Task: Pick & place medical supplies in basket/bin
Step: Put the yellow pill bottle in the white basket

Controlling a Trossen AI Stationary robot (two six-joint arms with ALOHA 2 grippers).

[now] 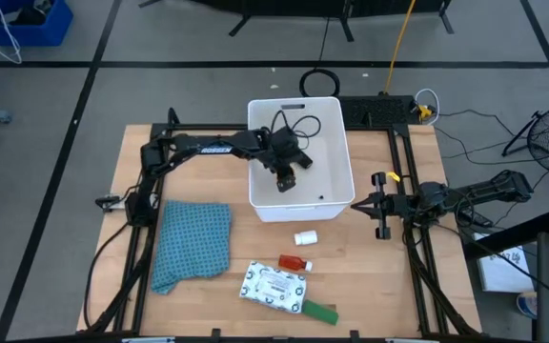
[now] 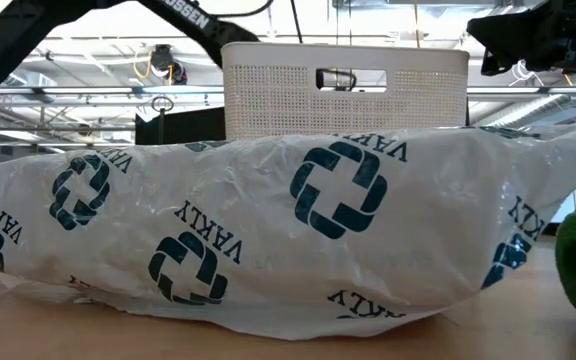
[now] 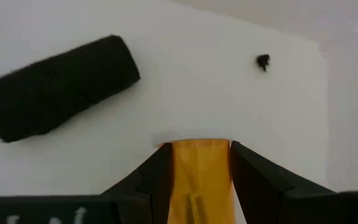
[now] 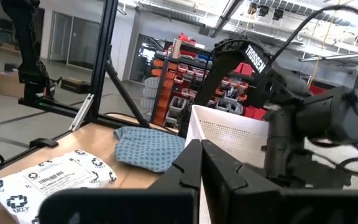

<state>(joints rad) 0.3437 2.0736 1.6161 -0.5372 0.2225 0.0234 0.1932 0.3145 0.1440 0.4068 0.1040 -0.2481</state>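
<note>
My left gripper (image 1: pixel 287 181) reaches down into the white tub (image 1: pixel 327 114) and is shut on the orange piece (image 3: pixel 199 171). The black block (image 3: pixel 55 87) lies on its side on the tub floor beside it. On the near part of the table lie the small white cylinder (image 1: pixel 305 237), the red-orange bottle (image 1: pixel 294 262), the white printed packet (image 1: pixel 274 286) and the green block (image 1: pixel 320 312). My right gripper (image 1: pixel 380 205) waits shut to the right of the tub, holding nothing. My left gripper pinches the orange piece (image 3: pixel 199 155) between its two fingers (image 3: pixel 157 171), coming from above and pointing down into the tub. The piece runs along the fingers, its free end level with their tips. Whether it touches the tub floor I cannot tell.
A blue cloth (image 1: pixel 193 243) lies on the table's left half, near the packet. A small dark speck (image 3: pixel 263 61) sits on the tub floor. In the low view the packet (image 2: pixel 268 230) fills the foreground, with the tub's handle slot (image 2: pixel 336 78) behind it. Bare wood shows right of the items.
</note>
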